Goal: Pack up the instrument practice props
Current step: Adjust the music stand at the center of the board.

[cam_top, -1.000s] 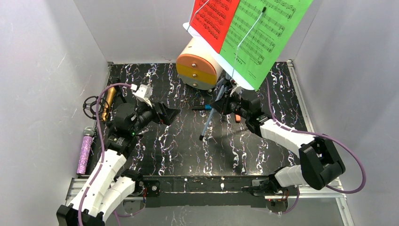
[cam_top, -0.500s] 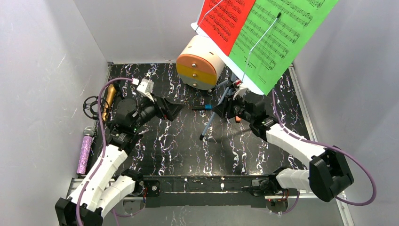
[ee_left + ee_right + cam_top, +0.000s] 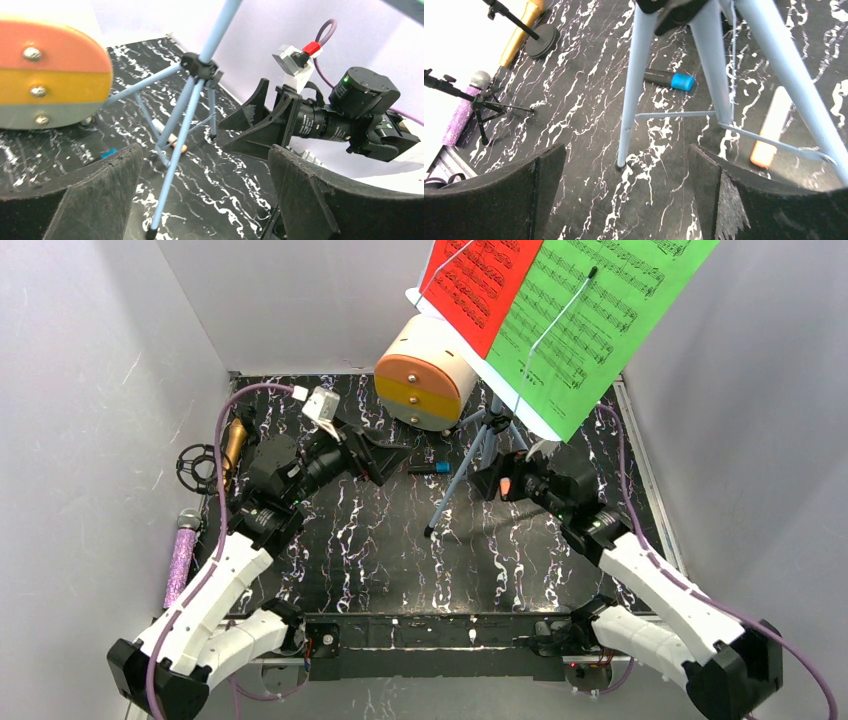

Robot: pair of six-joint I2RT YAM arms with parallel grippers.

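Atop the tripod [image 3: 200,67], red and green music sheets [image 3: 560,310] bear printed staves, left fingers [image 3: 95,195] and right fingers [image 3: 494,200] spread empty

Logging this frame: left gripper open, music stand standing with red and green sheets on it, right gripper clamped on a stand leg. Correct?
One slip: the right gripper is open, fingers spread wide near the music stand legs, clamping nothing; the right wrist view shows it. Rest holds: left gripper open, stand standing with red and green sheets.

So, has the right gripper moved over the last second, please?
Yes. The right gripper backed off toward the table's near edge, away from the cabinet.
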